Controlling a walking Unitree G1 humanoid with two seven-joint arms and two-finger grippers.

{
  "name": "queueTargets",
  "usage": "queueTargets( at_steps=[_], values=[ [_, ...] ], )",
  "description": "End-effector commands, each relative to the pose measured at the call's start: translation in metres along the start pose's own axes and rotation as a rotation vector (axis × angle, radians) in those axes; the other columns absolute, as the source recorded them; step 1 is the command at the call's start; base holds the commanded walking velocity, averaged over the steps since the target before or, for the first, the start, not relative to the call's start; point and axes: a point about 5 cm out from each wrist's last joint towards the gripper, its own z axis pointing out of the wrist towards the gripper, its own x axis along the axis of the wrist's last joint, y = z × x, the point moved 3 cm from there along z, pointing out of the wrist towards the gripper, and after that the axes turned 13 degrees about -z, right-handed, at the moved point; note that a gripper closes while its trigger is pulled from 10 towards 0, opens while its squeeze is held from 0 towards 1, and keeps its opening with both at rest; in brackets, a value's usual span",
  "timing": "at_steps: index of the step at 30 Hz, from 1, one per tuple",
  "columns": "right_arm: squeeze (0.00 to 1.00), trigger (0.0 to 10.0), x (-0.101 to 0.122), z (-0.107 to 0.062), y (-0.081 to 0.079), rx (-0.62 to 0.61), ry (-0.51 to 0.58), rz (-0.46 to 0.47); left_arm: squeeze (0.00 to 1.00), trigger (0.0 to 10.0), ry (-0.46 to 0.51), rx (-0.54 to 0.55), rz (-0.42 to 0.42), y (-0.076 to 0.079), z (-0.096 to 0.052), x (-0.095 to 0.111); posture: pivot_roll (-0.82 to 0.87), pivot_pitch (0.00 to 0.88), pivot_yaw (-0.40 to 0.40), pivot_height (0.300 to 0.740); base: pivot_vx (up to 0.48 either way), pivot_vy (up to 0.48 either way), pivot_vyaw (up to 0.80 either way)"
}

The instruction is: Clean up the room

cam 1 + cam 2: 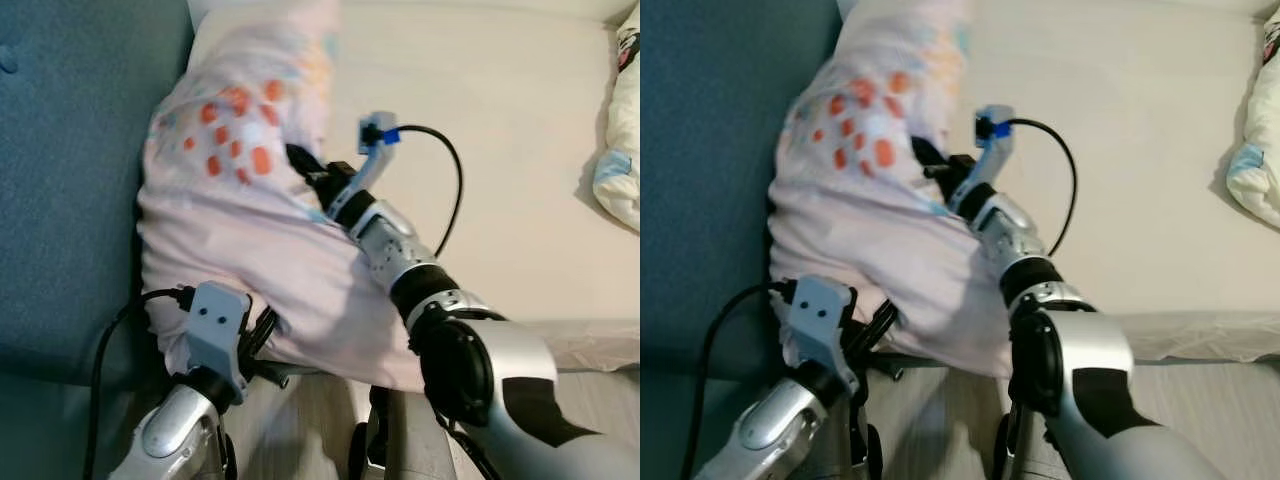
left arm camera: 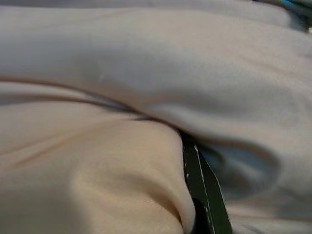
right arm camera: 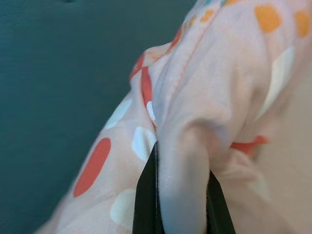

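Note:
A pale pink pillow [image 1: 250, 210] with orange and white spots lies bunched at the left end of a cream mattress [image 1: 500, 150], against a teal upholstered panel [image 1: 70, 180]. My right gripper [image 1: 310, 172] is shut on a fold of the pillowcase at the pillow's right edge, the cloth pinched between the two black fingers [image 3: 146, 195]. My left gripper [image 1: 262, 345] is at the pillow's near lower edge, shut on the cloth; one black finger [image 2: 204, 195] shows under a fold of the pink fabric [image 2: 122, 185].
A second bundle of light bedding [image 1: 620, 170] lies at the mattress's right edge. The near side of the mattress [image 1: 580, 345] drops to a pale floor [image 1: 600, 390]. Black cables [image 1: 450, 170] loop from both wrists.

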Motion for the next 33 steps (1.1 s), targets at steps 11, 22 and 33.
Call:
queueTargets(
  at_steps=[11, 22, 33],
  values=[
    [0.0, 4.1, -0.046, -0.03, 0.028, -0.249, -0.206, 0.047, 0.0, 0.0, 0.04, -0.01, -0.026, 0.016, 0.007, -0.009, 0.28, 0.432, -0.051, 0.57, 0.0, 0.0, 0.0],
    [1.0, 10.0, -0.071, -0.088, 0.084, -0.709, -0.356, 0.079, 0.0, 0.0, 0.002, -0.079, -0.151, 0.04, -0.004, -0.013, 0.29, 0.42, -0.049, 0.57, 0.0, 0.0, 0.0],
    [1.0, 10.0, -0.069, -0.104, 0.098, -0.83, -0.338, 0.051, 1.0, 10.0, -0.007, -0.059, -0.185, 0.045, -0.017, -0.017, 0.27, 0.379, -0.061, 0.57, 0.0, 0.0, 0.0]
  ],
)
